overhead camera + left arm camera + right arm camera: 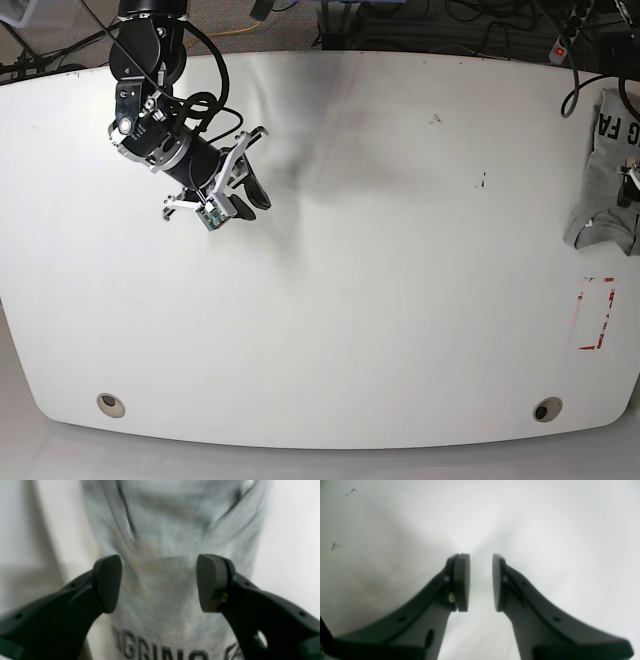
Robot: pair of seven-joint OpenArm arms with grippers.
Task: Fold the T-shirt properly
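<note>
Grey cloth is bunched at the far right edge of the white surface (330, 250) in the base view: this is the T-shirt (602, 170), crumpled and partly cut off by the picture border, with a few black letters showing near its top. In the left wrist view the T-shirt (172, 562) fills the middle of the picture, blurred, with long folds running down it and black block letters at the bottom.

The left gripper (158, 582) hangs over the cloth with its two dark pads wide apart, and nothing is between them. I cannot tell from this view if the pads touch the fabric below. Only a small dark part of this arm seems to show at the right border of the base view, beside the shirt.

The right gripper (235, 190) is well apart from the shirt, on the other side of the surface, near the far left corner. In its own wrist view the right gripper (481, 582) has its pads close together with a narrow gap, and it holds nothing; only bare white surface and some small dark marks are under it.

Near the shirt, a red outlined rectangle (597, 313) is marked on the surface. Two round holes (111, 404) sit by the near edge. Black cables (470, 25) lie beyond the far edge.
</note>
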